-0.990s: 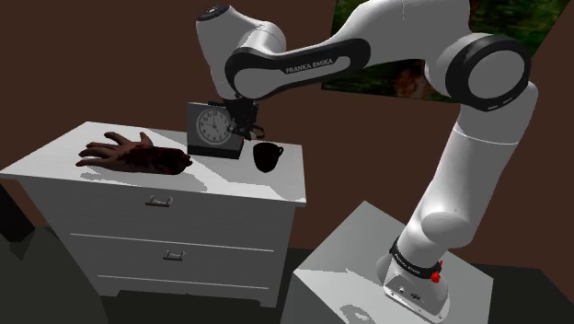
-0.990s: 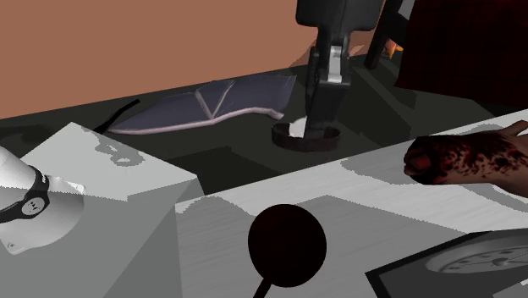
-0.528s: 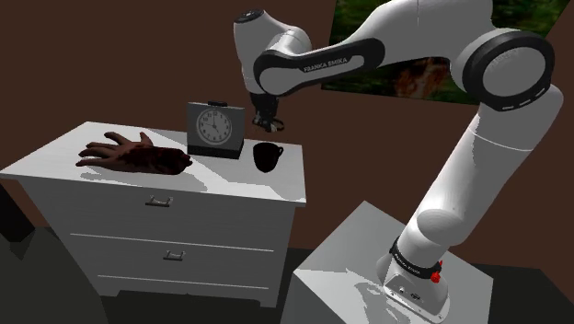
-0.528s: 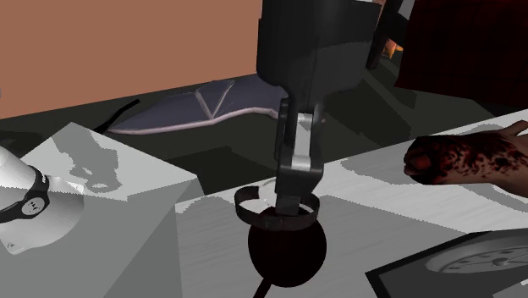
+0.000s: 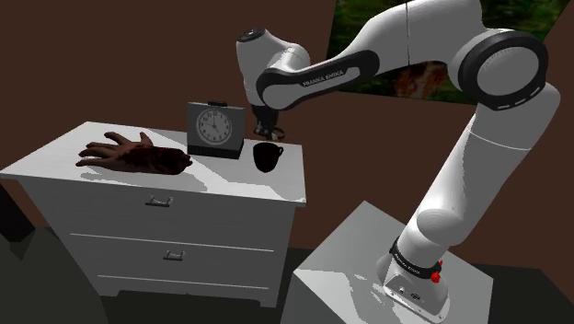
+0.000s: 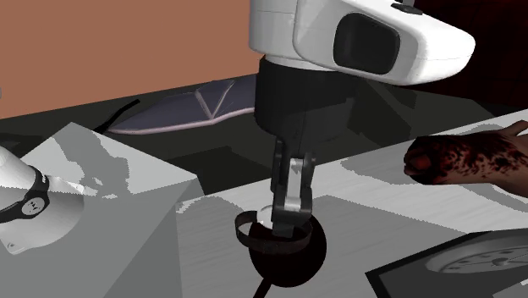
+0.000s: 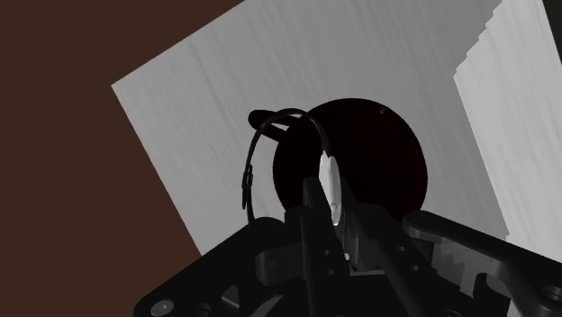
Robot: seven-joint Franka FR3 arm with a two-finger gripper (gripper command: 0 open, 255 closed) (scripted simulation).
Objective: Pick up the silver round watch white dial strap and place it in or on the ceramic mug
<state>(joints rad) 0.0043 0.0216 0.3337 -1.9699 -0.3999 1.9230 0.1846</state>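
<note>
Lowered since before, the end effector (image 6: 286, 227) clasps the watch (image 6: 245, 225) just over the mug (image 6: 292, 264), clock (image 5: 215, 128) close beside.

Clock (image 5: 214, 128) near the mug (image 5: 267, 158), bare dresser top (image 5: 230, 180) on its other sides.

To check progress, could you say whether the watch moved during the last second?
Yes: in the second exterior view, the watch moved from beyond the mug to over it.
</note>
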